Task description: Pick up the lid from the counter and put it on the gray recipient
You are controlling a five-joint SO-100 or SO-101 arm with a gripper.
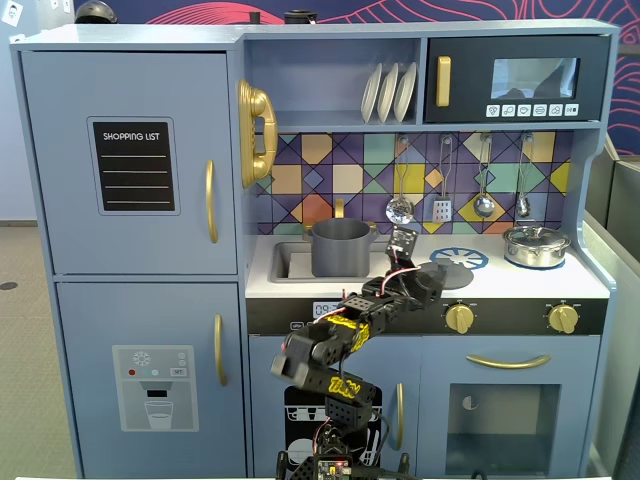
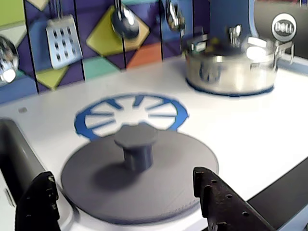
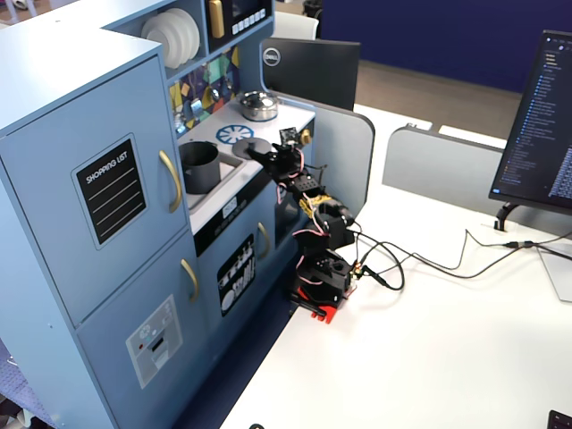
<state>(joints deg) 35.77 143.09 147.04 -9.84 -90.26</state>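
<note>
The lid (image 2: 163, 187) is a flat dark-gray disc with a center knob (image 2: 136, 144). It lies on the white counter, overlapping the near side of the blue-and-white burner mark (image 2: 130, 113). My gripper (image 2: 122, 175) is open and empty, with one finger (image 2: 38, 202) at the lid's left edge and the other finger (image 2: 219, 197) at its right edge. In a fixed view the gripper (image 1: 425, 282) is at the lid (image 1: 450, 274). The gray recipient (image 1: 340, 248) stands in the sink, left of the lid. In the other fixed view, recipient (image 3: 201, 167), lid (image 3: 253, 146) and gripper (image 3: 270, 154) also show.
A shiny silver pot (image 2: 231, 67) with its own lid stands at the back right of the counter (image 2: 250, 130). Utensils (image 2: 60, 41) hang on the tiled back wall. The sink's edge (image 2: 12, 154) is just left of the lid. Gold knobs (image 1: 459, 318) line the front panel.
</note>
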